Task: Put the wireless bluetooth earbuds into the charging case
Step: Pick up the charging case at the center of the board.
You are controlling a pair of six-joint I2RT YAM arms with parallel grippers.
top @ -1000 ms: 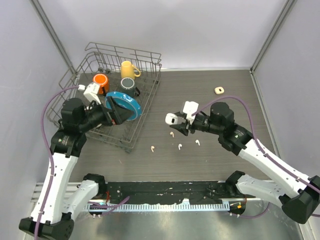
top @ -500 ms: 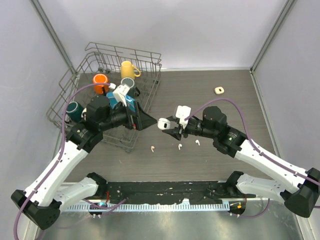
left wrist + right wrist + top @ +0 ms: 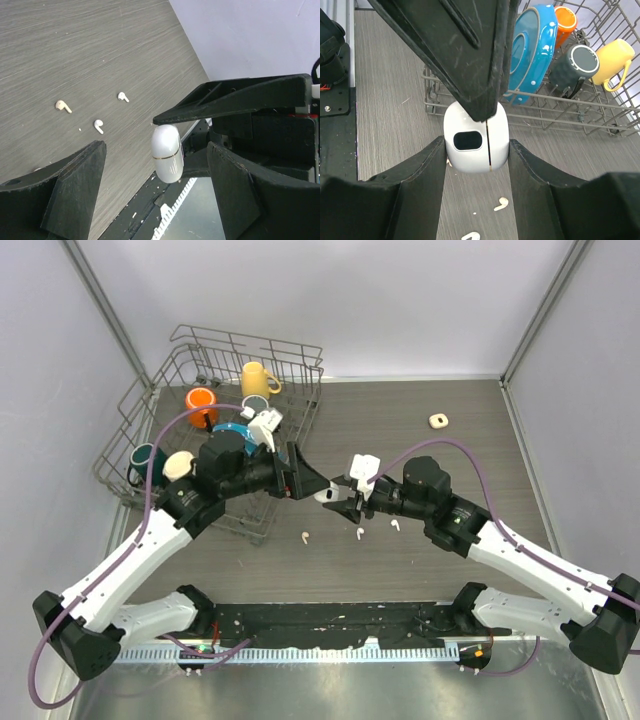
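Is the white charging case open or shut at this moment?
Shut. The charging case, held in the right gripper, shows only a thin closed seam around it; no lid is lifted.

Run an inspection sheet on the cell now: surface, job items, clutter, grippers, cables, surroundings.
Surface: dark wood-grain table.
Job's things: white case, looks shut, held above the table; three earbuds loose on the table; fourth not clearly seen.
Clutter: rack holding mugs and a blue plate; small beige item far right.
Grippers: right gripper shut on the case; left gripper open, straddling the case with gaps.
Cables: purple cable along each arm; the left one arcs over the rack.
Surroundings: pale walls, metal posts.
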